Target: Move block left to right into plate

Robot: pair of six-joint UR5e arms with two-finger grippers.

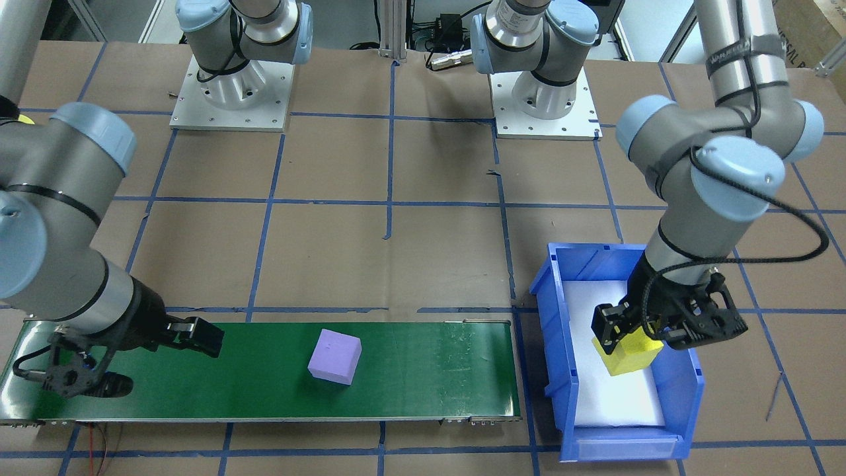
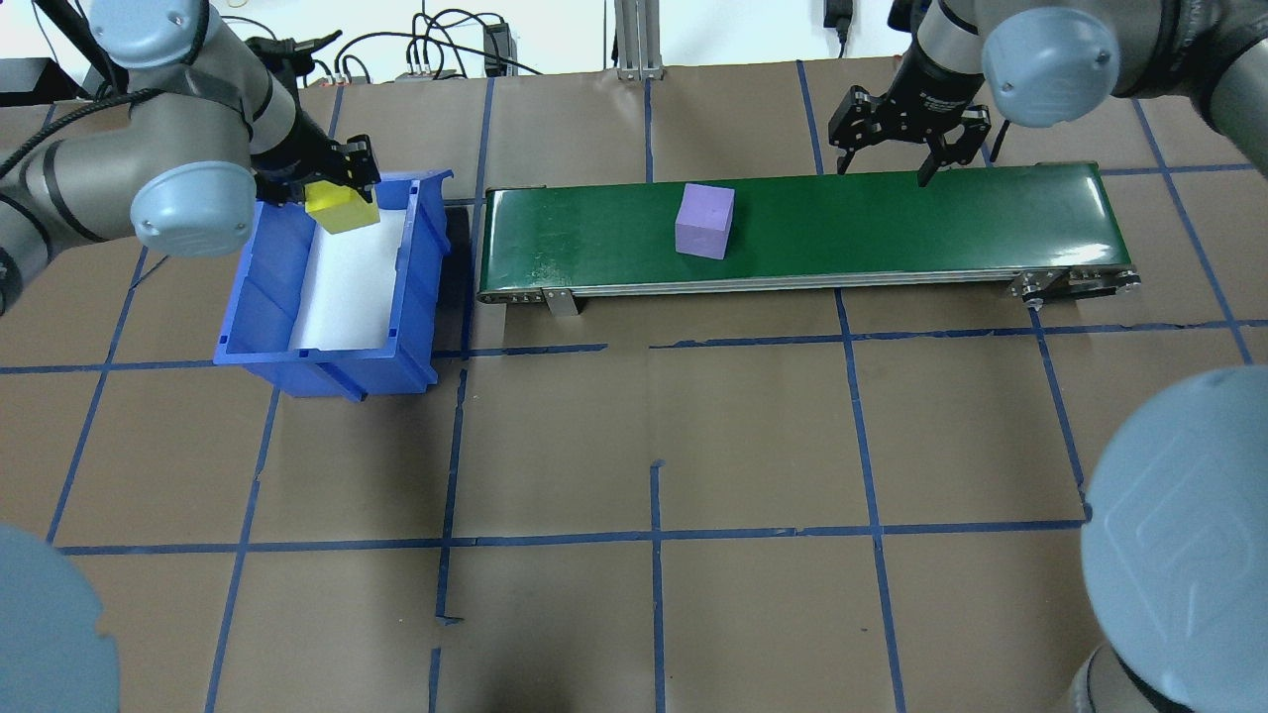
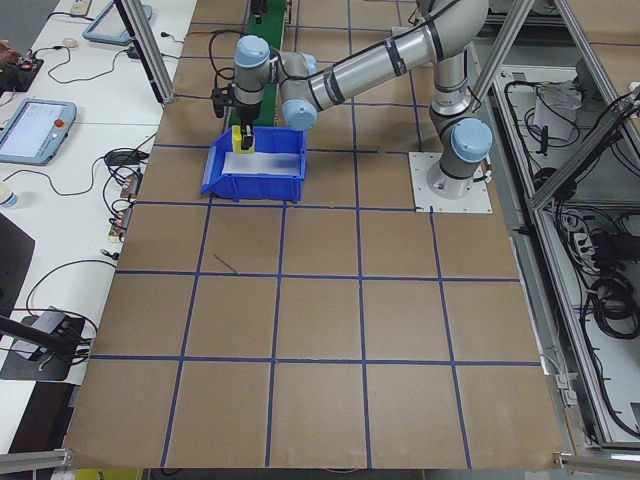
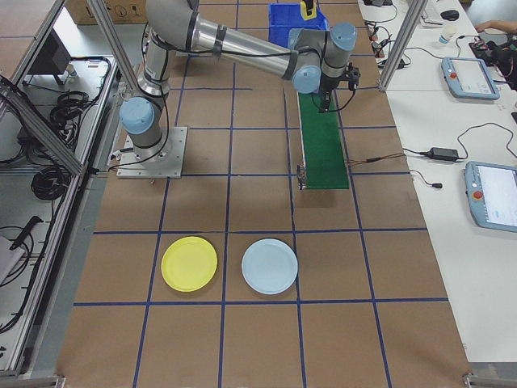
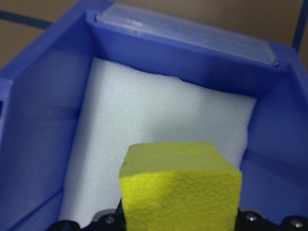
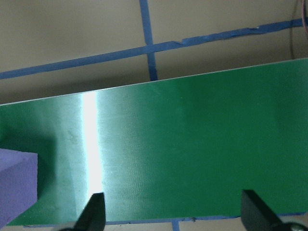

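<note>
- Overhead exterior view: two foam blocks show, one yellow block [image 2: 342, 209] and one purple block [image 2: 704, 221].
- The left gripper [image 2: 332, 178] pinches the yellow block between its jaws, holding it over the far end of the one blue bin [image 2: 327, 366]; the left wrist view shows the block raised above the bin's white foam liner [image 5: 163, 110].
- The purple block sits on the single green conveyor belt [image 2: 892, 223], near its middle, touching neither gripper.
- The right gripper [image 2: 906, 134] hangs over the belt's far edge toward its right end, jaws spread, nothing between them; the right wrist view shows both fingertips [image 6: 94, 211] apart over bare belt, with the purple block at that view's lower left edge.
- Two plates appear in the exterior right view: the yellow plate [image 4: 189, 263] and a pale blue plate [image 4: 270, 266], side by side on the brown table [image 4: 258, 339], well apart from the belt's near end. Both are bare.
- Two tablet-like pendants [image 4: 491, 194] lie on the side bench there.
- Lettering runs along the cardboard box at the upper right in the front-facing view, too blurred to read; no other writing can be read.
</note>
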